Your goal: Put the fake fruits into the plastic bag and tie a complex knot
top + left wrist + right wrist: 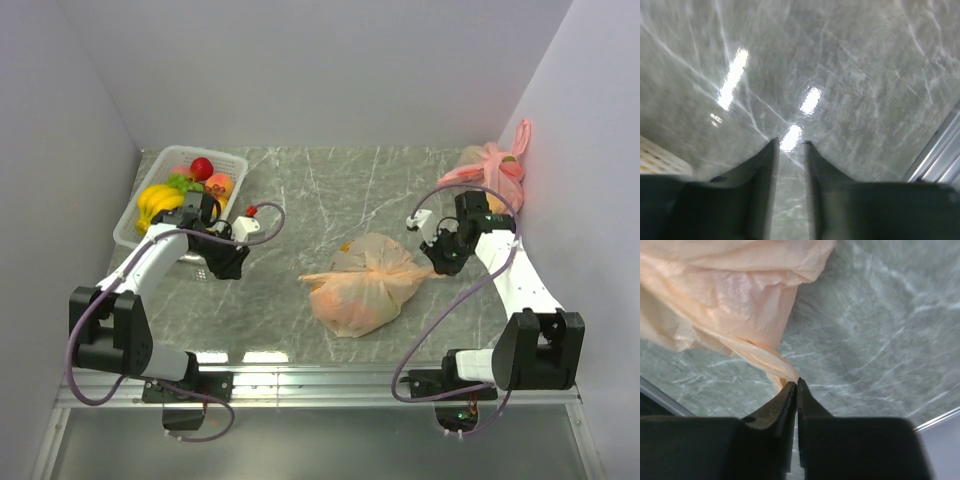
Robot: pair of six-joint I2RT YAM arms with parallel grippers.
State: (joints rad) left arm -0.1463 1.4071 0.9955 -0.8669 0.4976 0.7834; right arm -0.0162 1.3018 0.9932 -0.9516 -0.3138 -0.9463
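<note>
Crinkly translucent plastic bag (pixel 365 290); twisted end in right claw (pixel 796 382).

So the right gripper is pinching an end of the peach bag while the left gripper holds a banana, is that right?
Not quite: the left wrist view shows the left gripper open and empty; the right gripper does pinch the peach bag.

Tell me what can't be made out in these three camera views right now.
- Top view: what fills the plastic bag; its crinkly film shows only orange shapes.
- Top view: the knot is too small to read; the right wrist view's top edge cuts the bag off.
- Top view: the left arm covers part of the white basket.
- Left wrist view: motion-blurred; its left edge cuts off the basket.
</note>
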